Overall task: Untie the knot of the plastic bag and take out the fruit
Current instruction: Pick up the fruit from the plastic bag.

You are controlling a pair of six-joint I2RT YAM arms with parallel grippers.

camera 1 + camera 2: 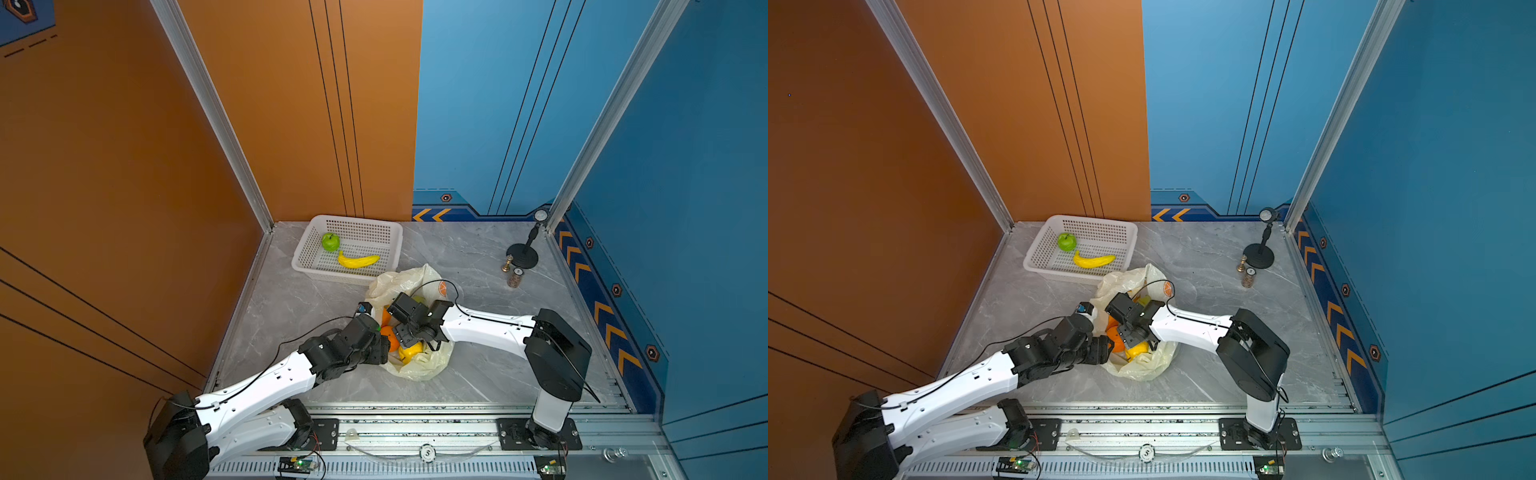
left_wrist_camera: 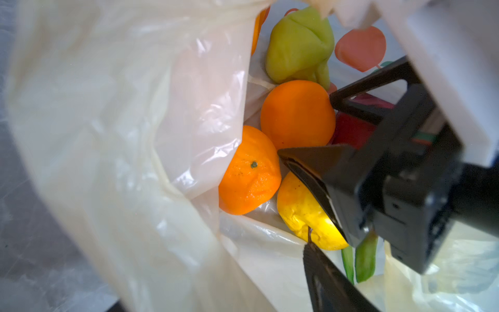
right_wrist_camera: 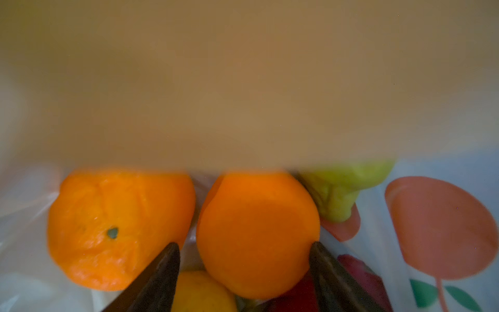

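The plastic bag lies mid-table with its mouth open; the knot is not in view. Inside it are a smooth orange, a dimpled orange, a yellow citrus, a green pear and a red fruit. My right gripper is open inside the bag, its fingers either side of the smooth orange, one touching and the other slightly clear. My left gripper is at the bag's left rim, open. One of its fingers is inside and the other is hidden by plastic.
The white basket at the back left holds a green apple and a banana. A black stand, a brass piece and a small jar are at the back right. Walls enclose three sides.
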